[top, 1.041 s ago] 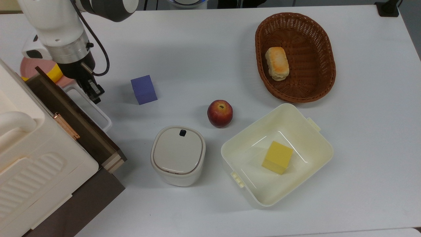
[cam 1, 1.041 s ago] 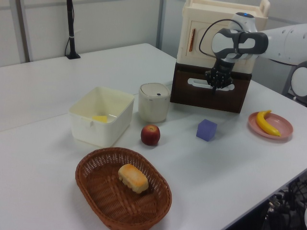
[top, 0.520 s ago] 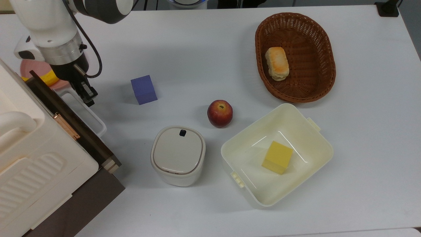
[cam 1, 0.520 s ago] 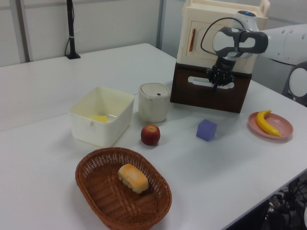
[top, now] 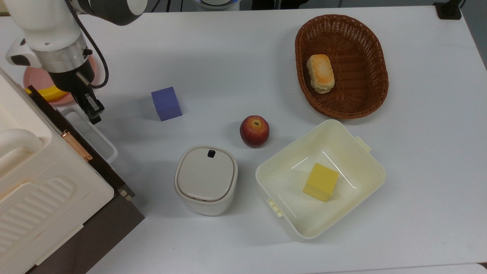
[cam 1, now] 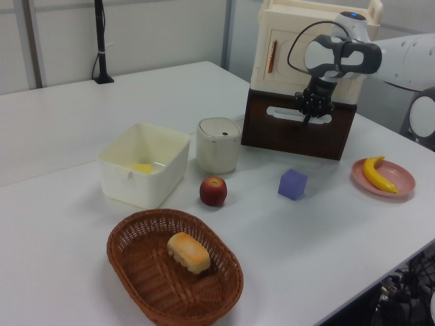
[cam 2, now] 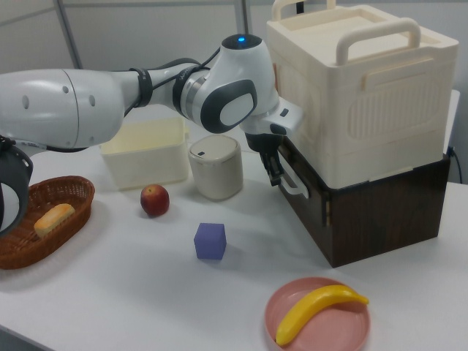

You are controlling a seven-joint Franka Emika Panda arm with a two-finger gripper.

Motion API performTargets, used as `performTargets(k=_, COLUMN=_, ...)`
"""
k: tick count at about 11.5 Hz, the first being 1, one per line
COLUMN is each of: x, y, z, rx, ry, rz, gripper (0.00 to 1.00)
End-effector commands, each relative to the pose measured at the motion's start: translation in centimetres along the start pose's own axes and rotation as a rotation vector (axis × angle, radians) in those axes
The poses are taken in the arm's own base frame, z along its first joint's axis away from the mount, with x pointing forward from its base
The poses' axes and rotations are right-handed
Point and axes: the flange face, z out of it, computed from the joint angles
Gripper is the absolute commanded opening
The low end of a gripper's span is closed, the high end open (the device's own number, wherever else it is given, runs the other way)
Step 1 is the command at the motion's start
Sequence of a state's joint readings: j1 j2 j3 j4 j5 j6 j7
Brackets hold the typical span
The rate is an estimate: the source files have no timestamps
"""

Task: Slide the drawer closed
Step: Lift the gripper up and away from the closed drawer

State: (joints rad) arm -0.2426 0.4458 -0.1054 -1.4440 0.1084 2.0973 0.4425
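Drawer (top: 78, 129) sits at the worktop's (top: 236, 53) left edge in the top view, in the dark cabinet (cam 2: 380, 201) under the cream ribbed appliance (cam 2: 365, 88). It's nearly shut; only a thin strip of front panel and the white loop handle (top: 93, 131) stick out.

Claw (top: 90, 108) is near the handle's middle, touching or just beside it. Fingers are together.

Risks, as I judge them:
- Contact is near the middle of a wide front, but an uneven push could skew the drawer and jam it short of flush.
- Handle is a thin plastic loop w/ an open slot; a fingertip could catch in it and drag the drawer back out on retreat.
- Smooth panel, so the claw may skid sideways.
- Pink plate (top: 36, 82) w/ banana (top: 47, 92) lies just behind the wrist at the same edge; a swing could clip it.

Materials, left to right: matte dark wood cabinet, glossy moulded appliance, soft-looking purple cube (top: 166, 103), rounded lidded canister (top: 206, 179), waxy apple (top: 254, 131), thin-walled cream tub (top: 365, 167), woven oval basket (top: 376, 61).
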Motion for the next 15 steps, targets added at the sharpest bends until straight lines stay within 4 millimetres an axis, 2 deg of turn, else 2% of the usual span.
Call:
performTargets(k=1, x=1.2, y=0.2, z=0.0, rx=0.020, ry=0.018, rz=0.003, gripper=0.00)
performTargets(k=3, x=1.8, y=0.5, z=-0.4, rx=0.037, ry=0.056, rz=0.018, gripper=0.00)
performTargets(k=5, x=2.0, y=0.7, z=0.1, rx=0.037, ry=0.057, rz=0.022, gripper=0.00)
performTargets(k=9, x=1.8, y=0.5, z=0.4, rx=0.034, ry=0.056, rz=0.006, gripper=0.00)
performTargets(k=11, x=-0.8, y=-3.4, z=1.2, rx=0.040, ry=0.030, rz=-0.127, gripper=0.00)
performTargets(k=13, x=-5.8, y=-9.2, z=2.1, rx=0.021, ry=-0.006, rz=-0.307, gripper=0.00)
performTargets(k=14, x=-8.2, y=-11.8, z=1.7, rx=0.025, ry=-0.027, rz=-0.390, gripper=0.00)
performTargets(k=15, x=-10.3, y=-14.2, z=0.4, rx=0.050, ry=-0.027, rz=-0.451, gripper=0.00)
